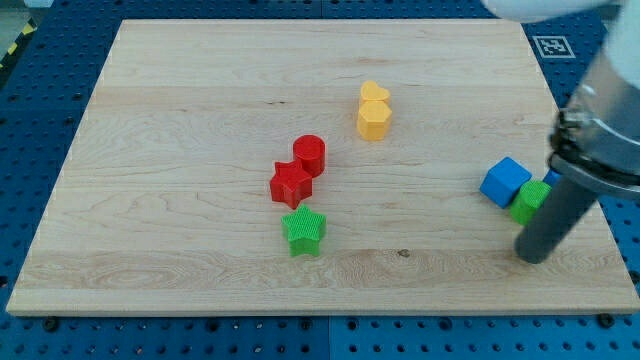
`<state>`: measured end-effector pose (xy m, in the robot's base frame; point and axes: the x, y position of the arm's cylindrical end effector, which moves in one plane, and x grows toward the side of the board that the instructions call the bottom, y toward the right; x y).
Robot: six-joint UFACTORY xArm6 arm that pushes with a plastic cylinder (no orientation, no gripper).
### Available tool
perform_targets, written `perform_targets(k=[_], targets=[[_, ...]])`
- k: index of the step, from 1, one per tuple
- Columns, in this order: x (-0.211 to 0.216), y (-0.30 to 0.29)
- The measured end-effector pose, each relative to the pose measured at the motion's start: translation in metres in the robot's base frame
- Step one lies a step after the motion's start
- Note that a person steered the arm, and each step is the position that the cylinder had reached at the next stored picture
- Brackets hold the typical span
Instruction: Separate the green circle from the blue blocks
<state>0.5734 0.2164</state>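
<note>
Green circle (529, 202) touching blue cube (505, 182), my tip (534, 256) just below, no jaws.

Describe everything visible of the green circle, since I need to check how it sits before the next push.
The green circle shows only in part: a bright green, ribbed-looking piece, plastic by its look, lying flat on the wooden board near the view's right edge. Its round outline cannot be confirmed, because the dark rod covers its right side. Its left side touches the blue cube, and a sliver of another blue block shows just above it. My tip rests on the board just below it, toward the view's bottom.
</note>
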Motion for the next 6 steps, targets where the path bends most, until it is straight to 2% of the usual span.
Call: perform_targets(k=[1,6], targets=[[0.000,0.017],[-0.088,0.030]])
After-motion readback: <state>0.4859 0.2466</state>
